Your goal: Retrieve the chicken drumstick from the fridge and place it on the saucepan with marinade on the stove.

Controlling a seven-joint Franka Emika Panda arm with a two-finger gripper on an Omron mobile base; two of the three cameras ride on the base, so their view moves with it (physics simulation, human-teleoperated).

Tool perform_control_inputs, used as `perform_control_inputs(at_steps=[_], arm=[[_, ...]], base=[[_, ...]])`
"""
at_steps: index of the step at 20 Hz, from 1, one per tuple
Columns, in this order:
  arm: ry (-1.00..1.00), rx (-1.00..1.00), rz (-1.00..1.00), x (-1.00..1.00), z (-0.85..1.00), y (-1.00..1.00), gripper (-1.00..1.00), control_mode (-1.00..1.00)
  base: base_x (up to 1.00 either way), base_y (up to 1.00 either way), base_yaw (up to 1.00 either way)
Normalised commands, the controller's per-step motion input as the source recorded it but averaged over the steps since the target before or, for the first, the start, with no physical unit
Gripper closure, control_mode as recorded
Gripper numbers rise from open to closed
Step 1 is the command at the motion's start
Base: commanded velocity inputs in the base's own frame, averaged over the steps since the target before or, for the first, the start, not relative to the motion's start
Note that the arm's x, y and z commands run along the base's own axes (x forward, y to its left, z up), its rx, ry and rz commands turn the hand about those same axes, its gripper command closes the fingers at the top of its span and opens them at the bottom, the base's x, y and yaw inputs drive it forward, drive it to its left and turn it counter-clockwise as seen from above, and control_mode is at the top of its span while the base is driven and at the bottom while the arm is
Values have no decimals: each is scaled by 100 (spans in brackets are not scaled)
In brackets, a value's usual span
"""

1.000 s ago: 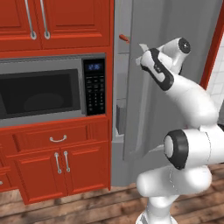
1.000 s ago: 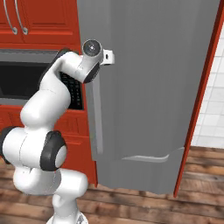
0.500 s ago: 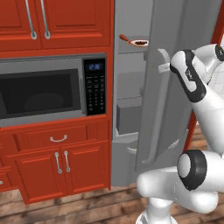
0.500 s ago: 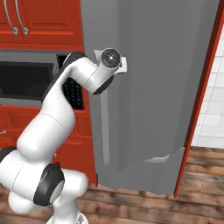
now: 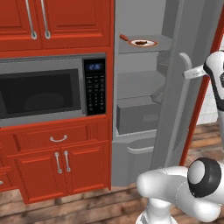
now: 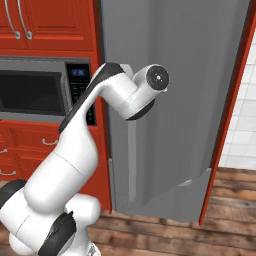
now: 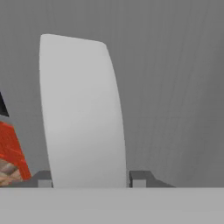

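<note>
your fridge (image 5: 140,78) stands partly open in the left base view, its grey door (image 5: 188,87) swung out toward the right edge with the long door handle (image 5: 177,109) facing you. the arm's wrist sits at the right edge of that view, level with the top of the handle. in the hand view the two finger tips (image 7: 140,178) stand on either side of the pale handle (image 7: 83,113), one tip against each side of it, so the gripper (image 7: 89,179) is closed around the door handle with the bar between the tips.

look inside the fridge: on the top shelf (image 5: 162,43), toward its front left corner, sits a white orange-rimmed pan (image 5: 151,43), and on it lies the chicken drumstick (image 5: 140,42), a small dark brown lump. its short orange handle (image 5: 124,38) pokes out to the left of the pan, joined to its rim. below that shelf comes a second grey shelf, then a closed grey drawer (image 5: 138,116).

left of the fridge you have the black-fronted microwave (image 5: 48,89) set into red cabinets (image 5: 57,153), its keypad right against the fridge side. in the right base view the door's plain grey outer face (image 6: 190,90) takes up the middle, with the arm's elbow in front of it and the hand hidden behind the wrist. wood floor (image 6: 220,220) runs along the bottom.
</note>
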Motion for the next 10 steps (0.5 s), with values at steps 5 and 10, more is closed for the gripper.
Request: perform_control_inputs(at_steps=[5, 10], arm=[[0, 0, 1, -16, 0, -17, 100, -100], [0, 0, 0, 0, 0, 0, 100, -100]], base=[[0, 0, 0], [0, 0, 0]])
